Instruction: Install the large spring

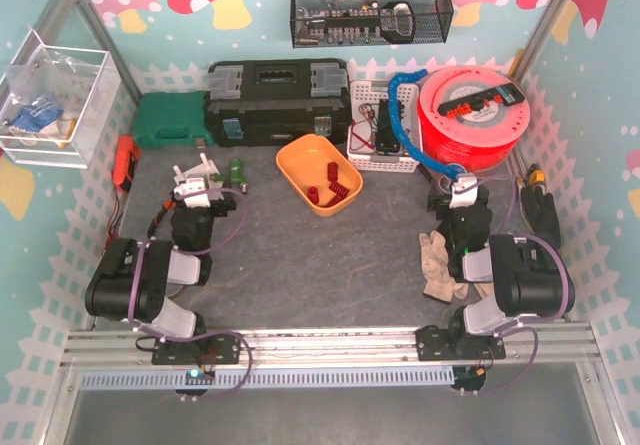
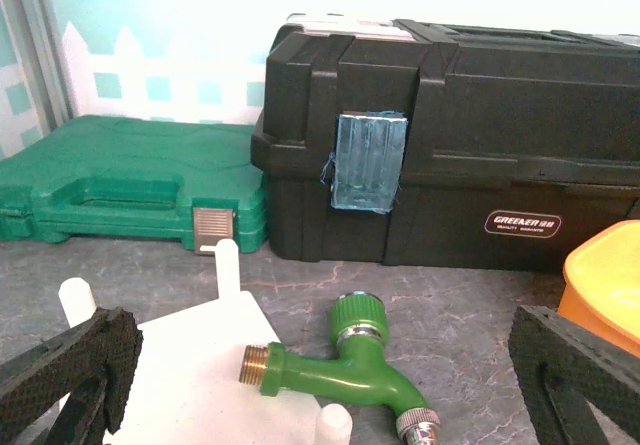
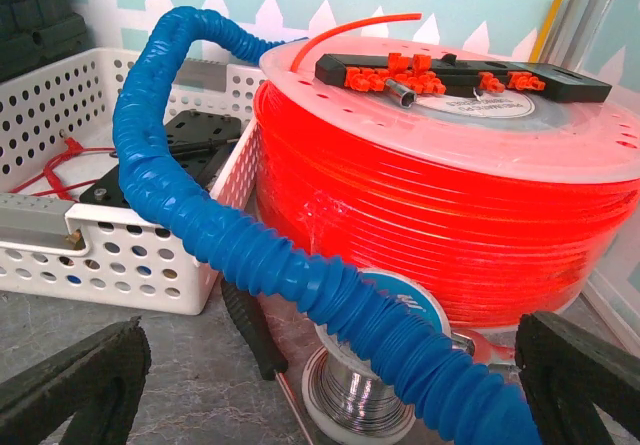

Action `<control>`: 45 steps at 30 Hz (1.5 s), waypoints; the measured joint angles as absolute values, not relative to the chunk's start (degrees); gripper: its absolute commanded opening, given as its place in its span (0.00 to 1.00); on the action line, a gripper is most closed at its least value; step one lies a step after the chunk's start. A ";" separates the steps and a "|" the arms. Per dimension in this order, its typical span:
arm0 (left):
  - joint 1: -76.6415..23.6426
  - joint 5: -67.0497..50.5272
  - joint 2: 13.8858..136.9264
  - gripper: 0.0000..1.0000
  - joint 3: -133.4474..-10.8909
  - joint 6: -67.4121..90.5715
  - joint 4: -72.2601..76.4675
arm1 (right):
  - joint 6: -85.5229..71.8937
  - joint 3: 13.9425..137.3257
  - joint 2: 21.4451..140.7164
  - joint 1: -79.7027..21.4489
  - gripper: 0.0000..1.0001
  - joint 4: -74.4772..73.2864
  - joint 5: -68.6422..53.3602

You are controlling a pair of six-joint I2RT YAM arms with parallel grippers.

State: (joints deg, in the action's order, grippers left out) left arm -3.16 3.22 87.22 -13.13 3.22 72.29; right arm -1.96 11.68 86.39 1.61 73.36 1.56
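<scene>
Several red springs (image 1: 334, 188) lie in an orange bowl (image 1: 299, 154) at the middle back of the table; I cannot tell which is the large one. The bowl's edge shows in the left wrist view (image 2: 606, 277). A white peg fixture (image 2: 205, 370) lies under my left gripper (image 2: 325, 385), with a green tap (image 2: 345, 373) resting on its edge. The left gripper (image 1: 203, 183) is open and empty above them. My right gripper (image 3: 330, 390) is open and empty, facing a blue corrugated hose (image 3: 300, 260). It sits at the right in the top view (image 1: 458, 180).
A black toolbox (image 1: 277, 100) and a green case (image 1: 172, 120) stand along the back. A white basket (image 1: 375, 130), an orange filament reel (image 1: 470, 115), a solder spool (image 3: 365, 395) and a screwdriver (image 3: 245, 320) crowd the right. Work gloves lie by the right arm.
</scene>
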 measured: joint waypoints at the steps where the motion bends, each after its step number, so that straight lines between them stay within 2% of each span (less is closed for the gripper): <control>1: -3.16 3.22 87.22 0.99 -13.13 3.22 72.29 | -1.96 11.68 86.39 1.61 0.99 73.36 1.56; 16: -3.16 3.22 87.22 0.99 -13.13 3.22 72.29 | -1.96 11.68 86.37 1.61 0.99 73.30 1.50; 22: -3.27 3.16 85.21 0.99 -13.17 3.18 69.93 | -1.32 15.09 79.18 1.58 0.99 61.91 -0.73; 30: -3.51 2.55 74.50 0.99 -23.92 6.81 48.88 | -8.08 28.53 69.21 1.50 0.99 41.69 -4.84; 38: -3.51 -1.45 71.99 0.99 -36.77 13.85 26.11 | -21.17 46.78 67.88 1.50 0.99 13.87 -6.46; 45: -3.51 -2.92 70.04 0.99 -43.72 21.37 7.97 | -28.36 45.58 68.03 1.45 0.99 7.14 -19.07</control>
State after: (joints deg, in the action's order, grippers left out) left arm -3.51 -2.92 70.04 -43.72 21.37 7.97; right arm -28.36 45.58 68.03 1.45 7.14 -19.07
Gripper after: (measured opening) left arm 0.993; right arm 0.987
